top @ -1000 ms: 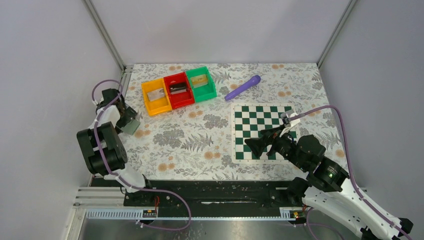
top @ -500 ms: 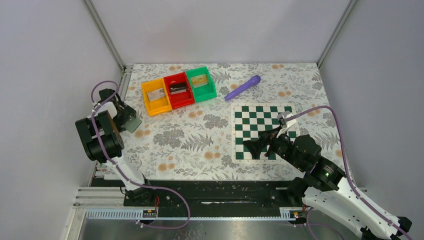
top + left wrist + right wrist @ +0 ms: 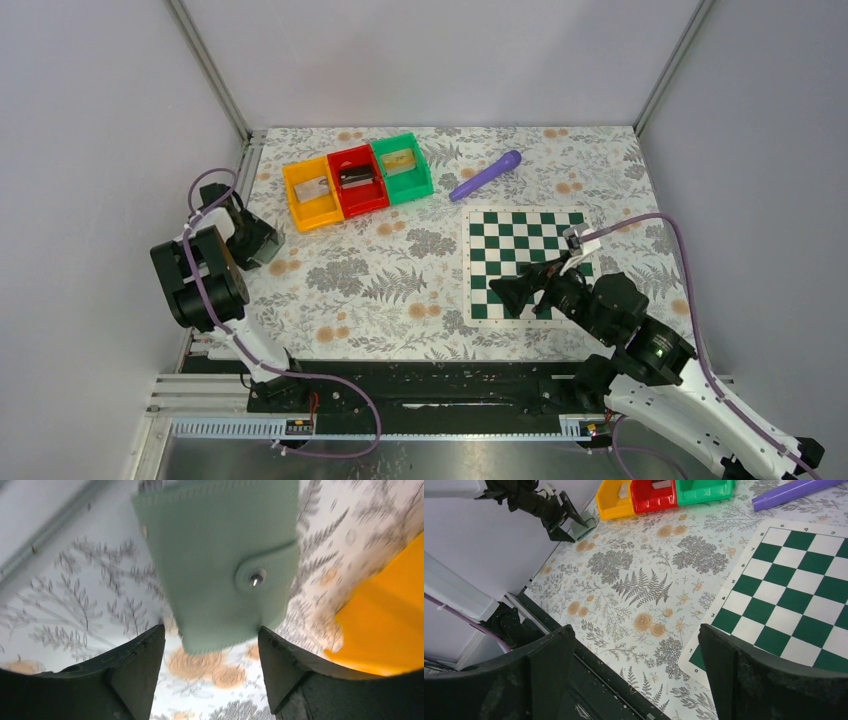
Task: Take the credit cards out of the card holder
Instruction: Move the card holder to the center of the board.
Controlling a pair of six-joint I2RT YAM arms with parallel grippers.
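Currently L gripper [image 3: 211,629] jaws wide, straddling near end of card holder [image 3: 220,565], not pinching. Holder snapped shut, flat on floral tablecloth [image 3: 75,605], long axis top-to-bottom in wrist view, snap tab [image 3: 260,575] wrapping from right edge; yellow bin [image 3: 385,620] at right. R gripper [image 3: 636,630] wide, empty, lower centre, beside chessboard [image 3: 794,580]; border numbers readable in right wrist view.

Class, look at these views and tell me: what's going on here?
The left gripper is open around the card holder, which is snapped shut, near the left edge of the table. The right gripper hangs open above the near left corner of the chessboard, holding nothing.
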